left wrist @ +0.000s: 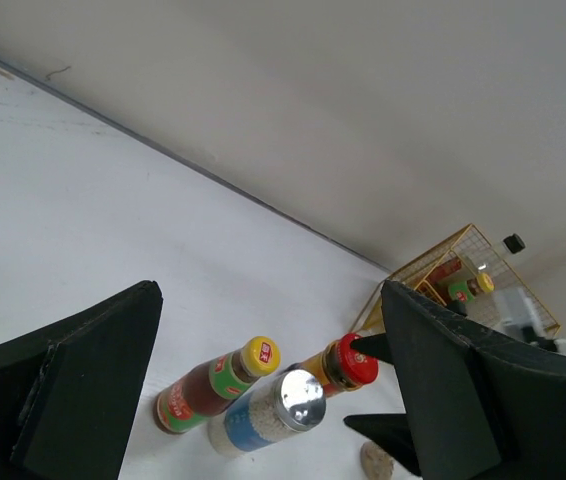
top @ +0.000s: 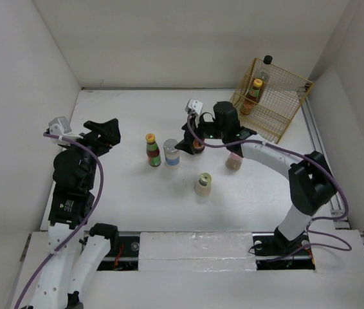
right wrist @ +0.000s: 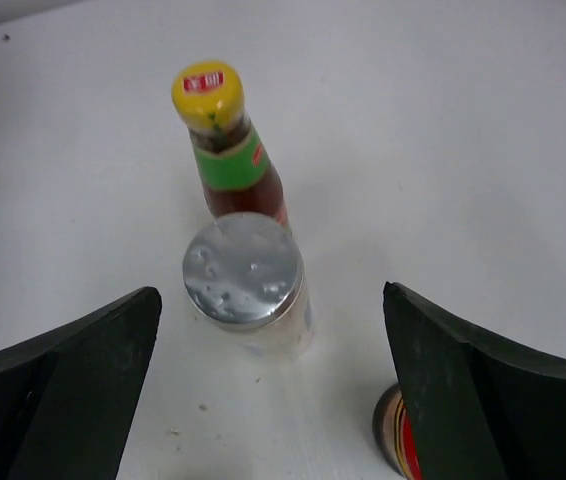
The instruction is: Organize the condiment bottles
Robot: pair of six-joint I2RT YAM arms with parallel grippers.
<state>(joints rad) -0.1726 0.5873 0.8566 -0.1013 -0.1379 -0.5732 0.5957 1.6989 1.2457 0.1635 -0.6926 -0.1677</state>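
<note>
Five condiment bottles stand mid-table. A yellow-capped bottle (top: 151, 149) with a red-green label, a silver-capped jar (top: 171, 153) and a red-capped bottle (top: 198, 145) form a row. A pink-capped jar (top: 233, 161) is partly hidden under the right arm, and a cream-capped jar (top: 202, 184) stands nearer. My right gripper (top: 187, 138) is open and empty above the row's right end. In its wrist view the silver jar (right wrist: 245, 272) lies between the fingers, and the red-capped bottle (right wrist: 395, 440) is by the right finger. My left gripper (top: 107, 134) is open and empty, left of the row.
A yellow wire basket (top: 286, 106) stands at the back right. It holds a yellow-capped bottle (top: 254, 95) and a black-capped clear bottle (top: 265, 67). White walls enclose the table at the back and both sides.
</note>
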